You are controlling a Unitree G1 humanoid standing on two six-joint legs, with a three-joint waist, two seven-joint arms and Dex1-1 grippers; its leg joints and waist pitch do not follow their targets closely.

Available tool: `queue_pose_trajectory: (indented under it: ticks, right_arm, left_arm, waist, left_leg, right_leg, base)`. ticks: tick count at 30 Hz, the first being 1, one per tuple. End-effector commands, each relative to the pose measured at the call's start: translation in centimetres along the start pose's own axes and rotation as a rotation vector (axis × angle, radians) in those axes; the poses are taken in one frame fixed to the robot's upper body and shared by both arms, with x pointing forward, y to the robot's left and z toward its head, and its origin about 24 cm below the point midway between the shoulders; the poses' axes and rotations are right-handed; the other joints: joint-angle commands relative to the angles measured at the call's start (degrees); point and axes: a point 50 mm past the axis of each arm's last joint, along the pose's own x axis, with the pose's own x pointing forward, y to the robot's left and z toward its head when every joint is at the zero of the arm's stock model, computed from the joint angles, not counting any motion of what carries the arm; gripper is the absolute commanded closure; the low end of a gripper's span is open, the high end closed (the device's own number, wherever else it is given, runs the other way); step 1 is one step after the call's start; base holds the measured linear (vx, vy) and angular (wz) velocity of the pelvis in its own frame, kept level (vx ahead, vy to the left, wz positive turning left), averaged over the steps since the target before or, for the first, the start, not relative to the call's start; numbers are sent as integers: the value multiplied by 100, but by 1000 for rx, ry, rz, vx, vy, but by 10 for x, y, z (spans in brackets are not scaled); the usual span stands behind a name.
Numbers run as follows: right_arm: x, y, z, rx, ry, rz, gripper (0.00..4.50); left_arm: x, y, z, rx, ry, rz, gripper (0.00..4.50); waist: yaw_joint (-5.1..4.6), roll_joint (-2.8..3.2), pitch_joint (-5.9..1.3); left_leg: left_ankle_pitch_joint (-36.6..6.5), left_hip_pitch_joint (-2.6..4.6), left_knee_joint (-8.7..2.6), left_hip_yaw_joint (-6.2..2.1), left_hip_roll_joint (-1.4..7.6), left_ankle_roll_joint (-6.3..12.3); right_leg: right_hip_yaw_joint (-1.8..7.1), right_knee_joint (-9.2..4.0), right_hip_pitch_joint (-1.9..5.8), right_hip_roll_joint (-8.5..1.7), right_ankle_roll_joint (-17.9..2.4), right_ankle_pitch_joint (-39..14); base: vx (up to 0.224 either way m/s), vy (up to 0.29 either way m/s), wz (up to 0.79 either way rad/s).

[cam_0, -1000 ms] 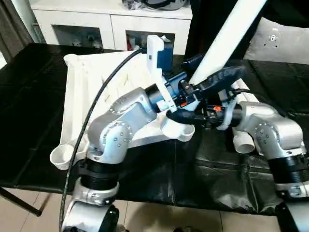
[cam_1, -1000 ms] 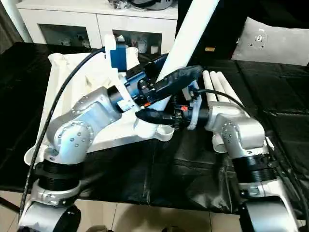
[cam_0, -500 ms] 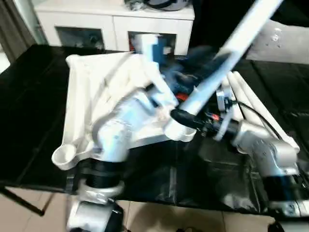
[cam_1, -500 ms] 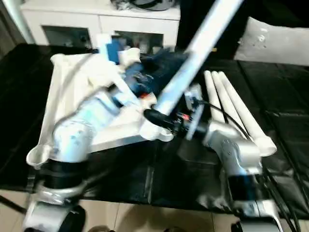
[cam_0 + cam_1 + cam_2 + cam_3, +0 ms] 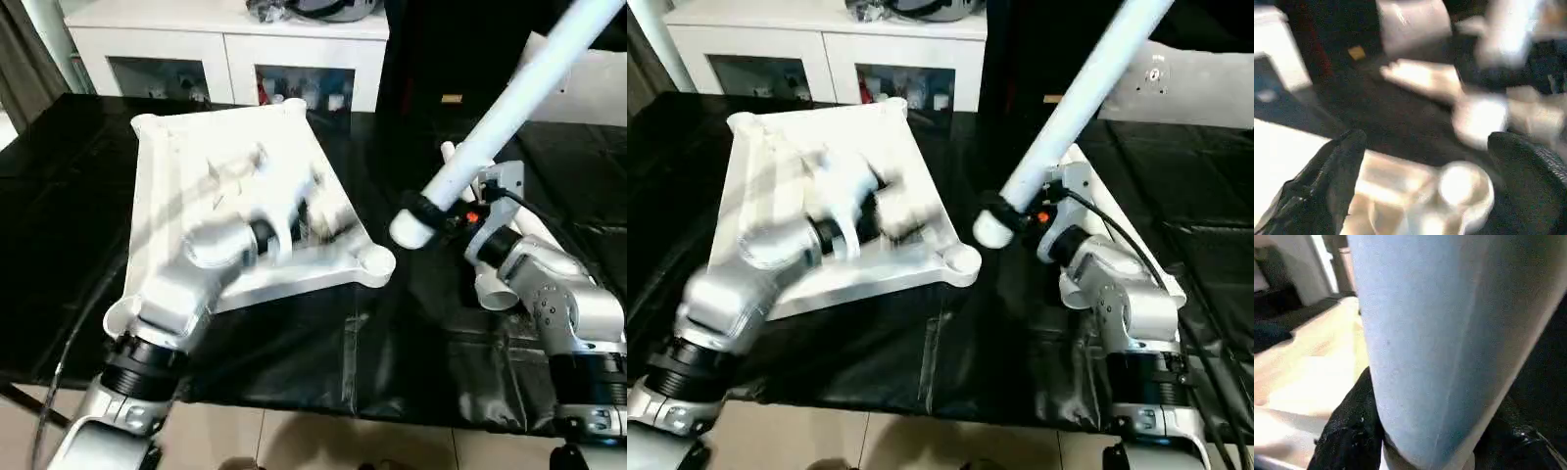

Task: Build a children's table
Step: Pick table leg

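The children's table top (image 5: 211, 171) lies upside down on the black cloth, ribs up, with a round socket (image 5: 376, 261) at its near right corner. My right gripper (image 5: 431, 208) is shut on a long white leg (image 5: 509, 103) near its lower end. The leg slants up to the right, and its foot (image 5: 409, 228) hangs just right of that socket, off the cloth. Black fingers (image 5: 1349, 431) flank the leg in the right wrist view. My left gripper (image 5: 1425, 137) is open over the top, its fingers (image 5: 1337, 176) wide apart.
Spare white legs (image 5: 495, 289) lie side by side on the cloth behind my right arm. A white cabinet (image 5: 225, 49) with dark glass compartments stands behind the table. A pale cushion (image 5: 588, 83) lies at the back right. The cloth's front edge (image 5: 343, 397) is close.
My left arm has moved away from the leg and swung back left over the table top. The right gripper has carried the leg's foot rightward, away from the corner socket.
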Motion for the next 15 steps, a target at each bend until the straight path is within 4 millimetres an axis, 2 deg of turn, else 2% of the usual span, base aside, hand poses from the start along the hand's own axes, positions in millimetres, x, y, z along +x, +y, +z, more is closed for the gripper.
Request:
queue_pose_trajectory:
  ticks: [1,4,5,7,8,9,12,14,15]
  right_arm:
    - [0,1,7,-58,-27,-7,259]
    - [-2,5,3,-34,-31,22,259]
    - [-2,8,1,-15,-37,38,259]
    - [-2,11,1,-8,-51,55,259]
    - [-2,11,1,-8,-51,55,259]
    - [-1,16,4,-2,-83,84,259]
    - [0,19,5,16,-101,96,259]
    - [1,20,2,1,-89,108,259]
    - [1,20,1,-4,-84,110,259]
  left_arm:
    - [2,-2,-3,63,21,-29,3]
    - [4,-4,-17,56,75,-70,35]
    - [5,-5,-25,43,117,-89,35]
    - [5,-5,-33,39,147,-112,37]
    - [5,-5,-33,39,147,-112,37]
    - [5,-6,-41,35,164,-151,65]
    - [3,-5,-46,49,174,-179,75]
    - [2,-1,-50,64,197,-178,98]
    - [2,1,-51,60,201,-177,110]
  waist:
    - [3,13,-432]
    - [-6,33,-426]
    - [-10,28,-423]
    - [-12,54,-429]
    - [-15,48,-423]
    - [-20,44,-423]
    - [-11,48,-415]
    - [-2,64,-412]
    - [-10,51,-411]
  left_leg:
    - [36,-90,-412,104,97,172]
    - [16,-90,-411,113,88,197]
    - [-10,-89,-416,115,91,200]
    - [-72,-84,-424,105,100,188]
    - [-106,-82,-427,109,102,199]
    - [-142,-82,-430,109,105,185]
    - [-157,-82,-443,107,110,220]
    - [-125,-75,-445,101,126,191]
    - [-161,-76,-443,111,120,180]
  right_leg:
    - [187,-344,449,-312,-1045,-660]
    - [196,-345,469,-311,-1172,-459]
    - [197,-342,468,-310,-1191,-452]
    - [195,-337,473,-317,-1228,-470]
    - [195,-354,467,-317,-1230,-506]
    - [195,-347,475,-322,-1242,-559]
    - [206,-360,472,-329,-1179,-676]
    - [206,-354,458,-338,-1217,-623]
    - [205,-359,458,-335,-1223,-633]
  base:
    - [0,0,0]
    - [0,0,0]
    - [0,0,0]
    - [0,0,0]
    - [0,0,0]
    - [0,0,0]
    - [0,0,0]
    - [0,0,0]
    - [0,0,0]
